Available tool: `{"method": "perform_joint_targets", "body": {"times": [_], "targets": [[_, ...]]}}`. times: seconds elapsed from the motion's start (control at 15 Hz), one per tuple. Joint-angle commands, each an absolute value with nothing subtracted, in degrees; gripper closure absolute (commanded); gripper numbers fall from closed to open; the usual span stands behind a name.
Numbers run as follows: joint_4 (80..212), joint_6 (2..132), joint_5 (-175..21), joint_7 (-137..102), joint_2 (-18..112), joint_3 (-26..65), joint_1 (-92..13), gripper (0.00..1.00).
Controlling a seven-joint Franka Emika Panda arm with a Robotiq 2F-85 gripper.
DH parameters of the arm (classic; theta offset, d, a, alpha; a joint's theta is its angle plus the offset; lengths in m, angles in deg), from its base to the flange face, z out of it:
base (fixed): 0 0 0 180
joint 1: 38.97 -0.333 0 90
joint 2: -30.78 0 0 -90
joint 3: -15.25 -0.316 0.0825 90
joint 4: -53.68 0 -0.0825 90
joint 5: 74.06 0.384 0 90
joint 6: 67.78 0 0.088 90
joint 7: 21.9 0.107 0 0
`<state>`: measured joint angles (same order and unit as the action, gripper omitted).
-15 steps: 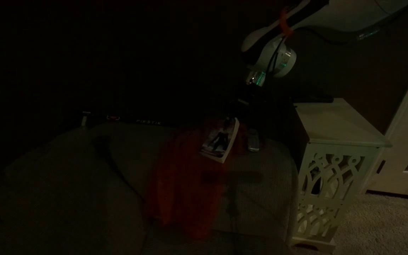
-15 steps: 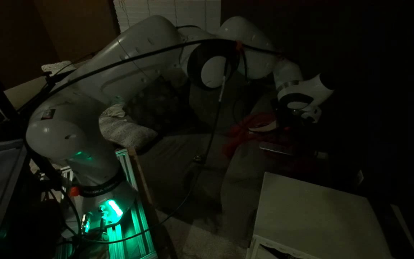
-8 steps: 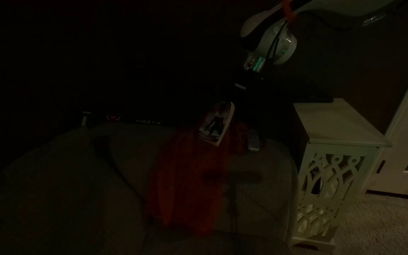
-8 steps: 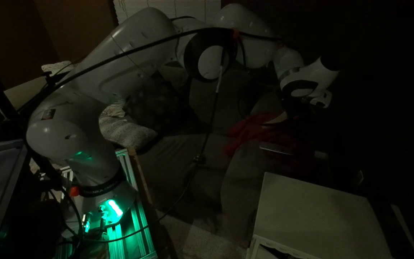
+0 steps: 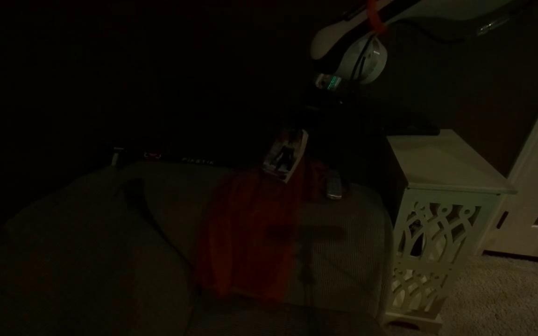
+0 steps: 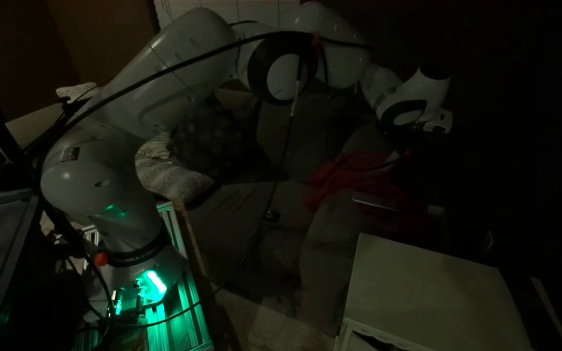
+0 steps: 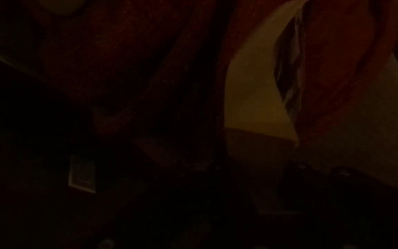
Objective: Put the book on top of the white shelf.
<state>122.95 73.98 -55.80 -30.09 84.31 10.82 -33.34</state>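
Observation:
The book, pale with a dark figure on its cover, hangs tilted above the red cloth in an exterior view. Its pale edge also shows in an exterior view. In the wrist view the book's page edge runs down between the dark fingers. My gripper is shut on the book's upper end; it is very dark, and its fingers barely show. The white shelf, with lattice side panels, stands to the right of the book; its flat top also shows in an exterior view.
A red cloth drapes over the sofa arm. A grey remote lies beside it. A dark object lies at the shelf top's back edge. A cable hangs from the arm in an exterior view. A door stands behind the shelf.
My gripper has risen with the book in it, lifting it up from the red cloth. Most of the rise came in the first half second; since then the movement is small.

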Motion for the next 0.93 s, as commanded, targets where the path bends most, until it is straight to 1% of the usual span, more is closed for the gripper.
{"method": "perform_joint_targets", "body": {"times": [0.0, 0.33, 0.73, 0.8, 0.87], "targets": [[125.67, 71.47, -61.40, -25.48, 81.98, 13.61, -35.37, 0.92], [124.88, 62.60, -60.17, -27.72, 82.22, 9.91, -34.02, 0.92], [124.81, 62.60, -59.47, -28.20, 82.46, 9.10, -33.94, 0.92], [124.81, 62.29, -59.41, -28.13, 82.53, 9.03, -33.92, 0.46], [124.81, 62.36, -59.38, -28.28, 82.58, 8.93, -33.91, 0.42]]}}
